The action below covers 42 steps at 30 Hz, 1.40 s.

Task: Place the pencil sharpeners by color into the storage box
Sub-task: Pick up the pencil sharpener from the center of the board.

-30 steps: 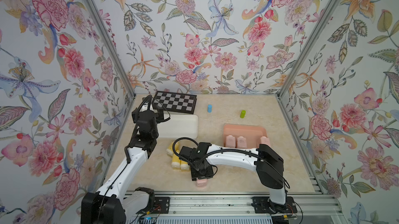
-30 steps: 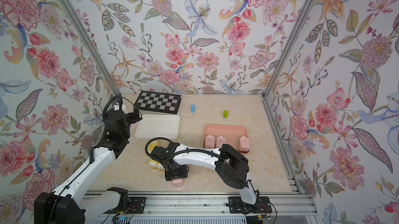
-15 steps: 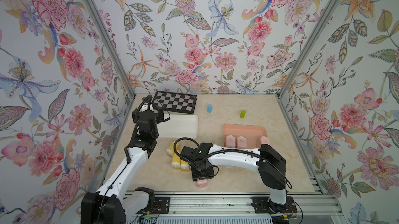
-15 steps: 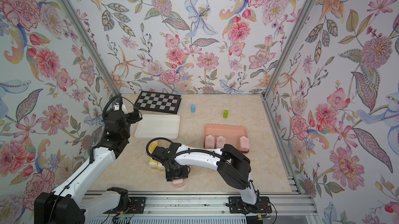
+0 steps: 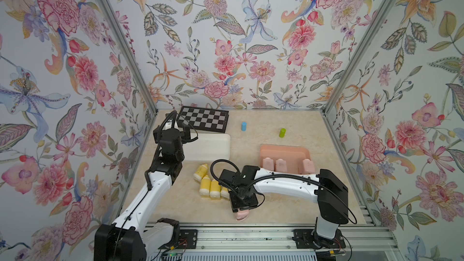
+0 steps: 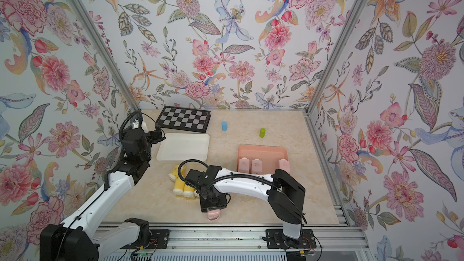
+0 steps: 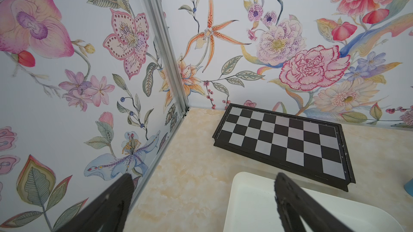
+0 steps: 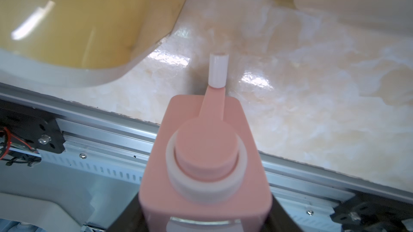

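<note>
Near the front edge of the table [image 5: 288, 208], in both top views, the right gripper [image 5: 242, 212] is clamped on 1 pink pencil sharpener [image 5: 242, 218]; whether it touches the surface I cannot tell. 3 other pink pencil sharpeners [image 5: 281, 164] stand along the near wall of the pink tray [image 5: 283, 149]. 4 yellow pencil sharpeners [image 5: 210, 188] show in a cluster on the table, just beside the right arm and in front of the white tray [image 5: 213, 146]. A chessboard [image 5: 203, 121], a blue cylinder [image 5: 243, 126] and a green cylinder [image 5: 282, 132] sit toward the back.

From the left wrist, the left gripper [image 7: 203, 176] is spread wide and holds nothing. It hangs over a corner of the white tray, with the chessboard beyond.

From the right wrist, the held pink pencil sharpener is pinched between the dark fingers [image 8: 127, 219], its white tip pointing away over the table. A blurred yellow shape lies close by.
</note>
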Each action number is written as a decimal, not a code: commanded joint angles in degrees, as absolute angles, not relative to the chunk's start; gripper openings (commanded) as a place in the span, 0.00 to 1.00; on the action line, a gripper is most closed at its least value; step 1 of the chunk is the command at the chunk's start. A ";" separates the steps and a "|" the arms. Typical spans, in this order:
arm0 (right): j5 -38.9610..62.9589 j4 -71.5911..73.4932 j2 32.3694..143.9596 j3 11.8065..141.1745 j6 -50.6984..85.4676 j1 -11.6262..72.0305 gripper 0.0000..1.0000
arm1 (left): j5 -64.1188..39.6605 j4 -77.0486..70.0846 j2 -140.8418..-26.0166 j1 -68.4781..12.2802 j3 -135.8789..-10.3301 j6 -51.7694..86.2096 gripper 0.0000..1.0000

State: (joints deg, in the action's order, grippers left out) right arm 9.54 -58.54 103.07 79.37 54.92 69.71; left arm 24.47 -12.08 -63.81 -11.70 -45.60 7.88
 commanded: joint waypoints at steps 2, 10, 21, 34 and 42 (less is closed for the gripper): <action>8.21 -60.90 98.72 77.15 53.04 68.00 0.45 | 24.80 -13.02 -63.35 -12.30 -45.18 6.95 0.99; 5.89 -68.14 93.83 76.02 47.77 64.56 0.45 | 24.79 -12.94 -63.39 -12.30 -45.11 6.97 0.99; 0.92 -77.08 87.45 78.58 37.89 54.59 0.45 | 25.54 -12.84 -64.44 -12.28 -45.08 6.25 0.99; -2.64 -78.75 84.73 82.38 28.17 40.56 0.44 | 25.57 -12.41 -65.83 -12.30 -45.35 5.74 0.99; -4.37 -78.89 85.95 85.84 23.39 33.58 0.44 | 24.96 -12.30 -65.83 -12.31 -45.53 5.89 0.99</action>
